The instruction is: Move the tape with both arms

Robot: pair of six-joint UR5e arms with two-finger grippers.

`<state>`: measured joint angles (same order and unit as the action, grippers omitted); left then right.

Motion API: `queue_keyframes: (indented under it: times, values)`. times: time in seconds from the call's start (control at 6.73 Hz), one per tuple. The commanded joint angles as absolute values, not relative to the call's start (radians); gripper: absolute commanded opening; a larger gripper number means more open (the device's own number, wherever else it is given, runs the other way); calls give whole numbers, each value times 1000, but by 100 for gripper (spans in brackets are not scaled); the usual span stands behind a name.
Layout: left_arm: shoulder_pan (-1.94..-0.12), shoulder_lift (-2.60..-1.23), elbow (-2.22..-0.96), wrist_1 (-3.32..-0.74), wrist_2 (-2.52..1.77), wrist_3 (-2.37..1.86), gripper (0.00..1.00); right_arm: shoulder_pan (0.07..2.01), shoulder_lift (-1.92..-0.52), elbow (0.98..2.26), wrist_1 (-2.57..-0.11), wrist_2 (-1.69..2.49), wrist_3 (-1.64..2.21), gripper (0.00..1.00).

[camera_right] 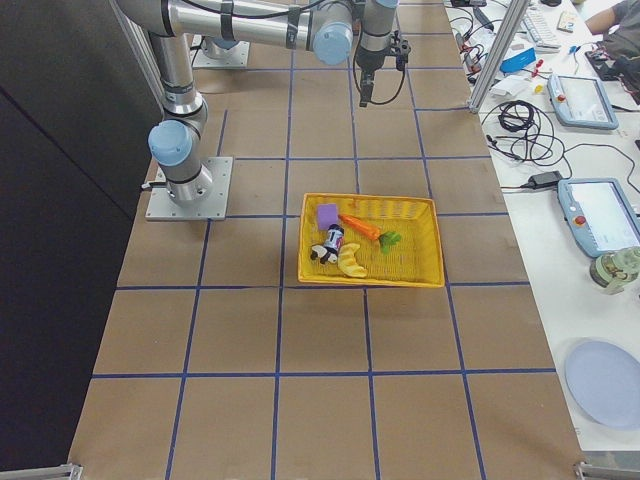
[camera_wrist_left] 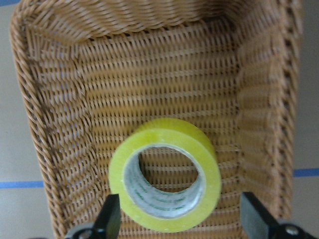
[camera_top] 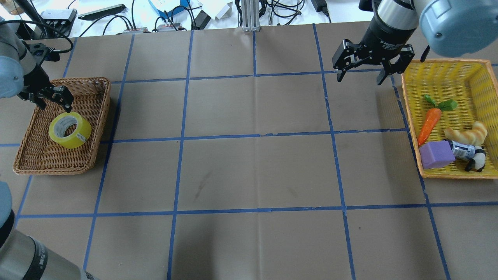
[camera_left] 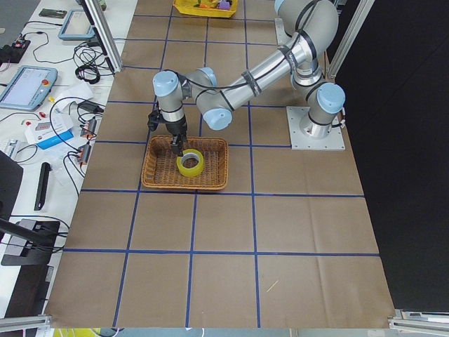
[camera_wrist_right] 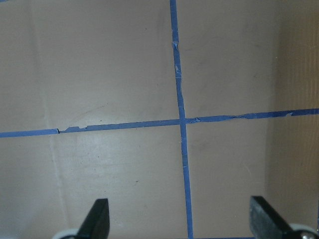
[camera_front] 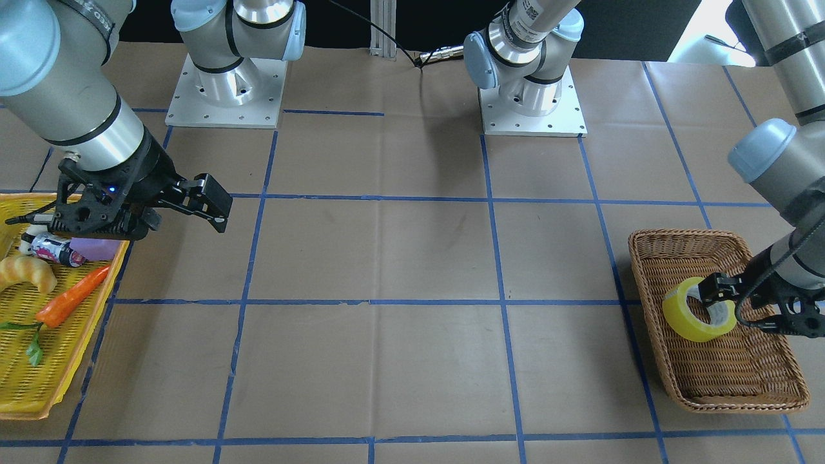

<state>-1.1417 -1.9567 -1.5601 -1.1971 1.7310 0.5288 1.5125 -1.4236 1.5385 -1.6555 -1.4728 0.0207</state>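
Finding: the tape (camera_top: 70, 130) lies flat on the floor of the wicker basket (camera_top: 54, 170) at the robot's left end of the table (camera_top: 253, 171), with its core opening facing up. The left gripper (camera_top: 54, 105) hangs over that basket just above the roll, released. In the wrist view its fingers (camera_wrist_left: 110, 219) stand wide to either side of the tape, the roll closer to one of them, and contact cannot be determined. The right gripper (camera_top: 360, 77) is also released, fingers spread over bare table just beside the yellow basket (camera_top: 447, 64), well apart from the tape.
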Motion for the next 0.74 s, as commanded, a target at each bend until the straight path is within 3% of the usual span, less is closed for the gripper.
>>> queue_keyframes:
  times: [0.0,0.3,0.59]
  values:
    - [-1312,-1796,-1548,-1416,1644,200,100,1513,-1424,1539,-1657,-1477,20,100]
    - [-1505,-1663,-1560,-1497,1600,-33,100,1513,-1424,1539,-1657,-1477,20,100]
    - [-1589,-1611,-1548,-1556,1597,-37,100,1513,-1424,1537,-1658,-1485,18,100]
